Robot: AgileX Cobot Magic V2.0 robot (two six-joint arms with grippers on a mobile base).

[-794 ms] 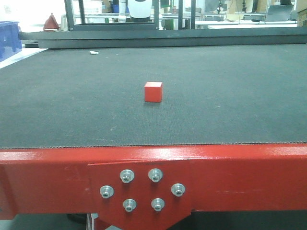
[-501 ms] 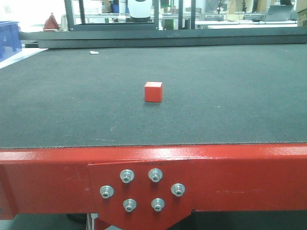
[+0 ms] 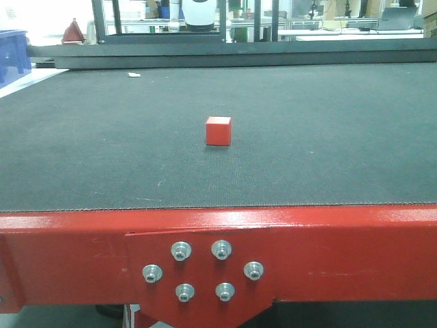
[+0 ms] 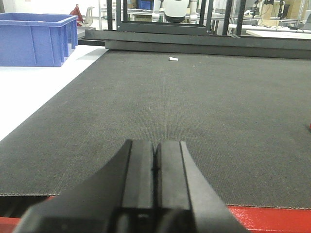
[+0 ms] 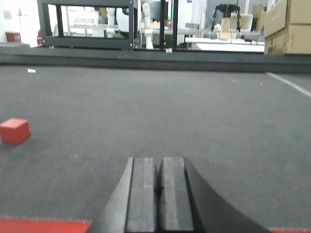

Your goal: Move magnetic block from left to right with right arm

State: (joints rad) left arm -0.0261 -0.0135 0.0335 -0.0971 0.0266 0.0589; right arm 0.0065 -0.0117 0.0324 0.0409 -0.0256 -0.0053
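I have not yet begun the reach: the small matte red magnetic cube sits on the table well ahead-left of my right claw, which is pinched closed on nothing; I must open it first.

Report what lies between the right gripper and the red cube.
Right wrist view: only bare dark textured mat between the shut right gripper and small matte red cube.
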